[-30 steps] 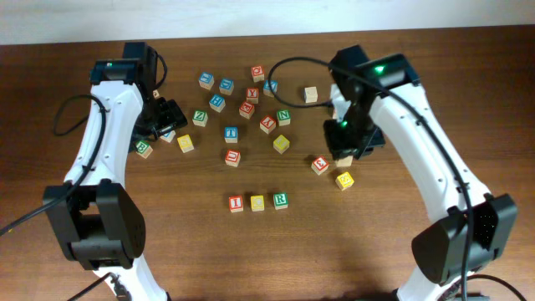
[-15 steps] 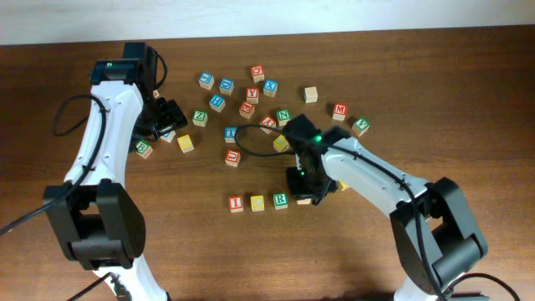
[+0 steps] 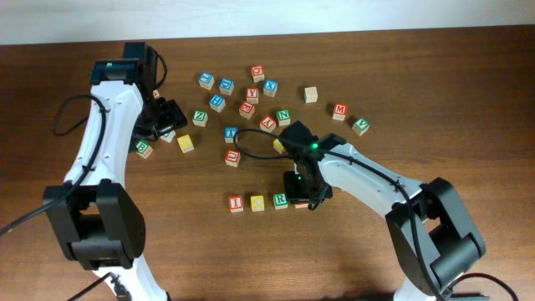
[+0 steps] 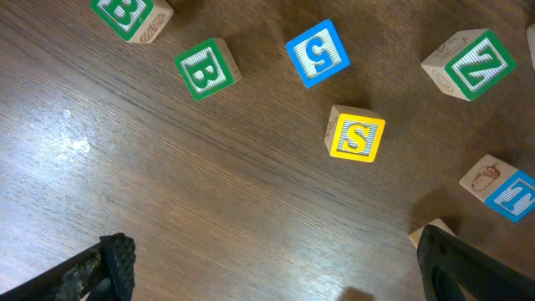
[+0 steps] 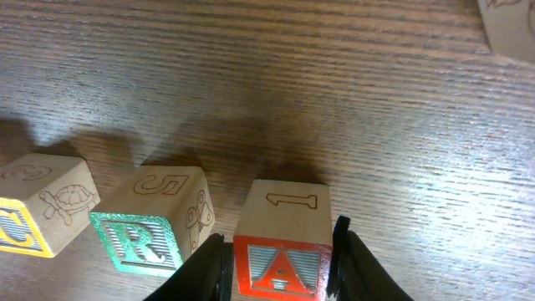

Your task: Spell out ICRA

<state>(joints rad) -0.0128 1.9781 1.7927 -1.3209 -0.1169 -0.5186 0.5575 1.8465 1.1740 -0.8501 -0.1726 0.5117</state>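
— Wooden A (image 5: 282,242) sits between the right gripper's opening fingers, just beside R (image 5: 149,226), at the word's end.
— Risk?
— A skewed release could nudge R and spoil the spelling.

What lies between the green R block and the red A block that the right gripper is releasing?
Only a narrow strip of bare table, seen in the right wrist view; the A block in the right gripper stands beside the R block.

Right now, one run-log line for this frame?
step: placing A | right gripper: opening around A block, beside R block, row I block, C block | left gripper: open, empty | release: just begun
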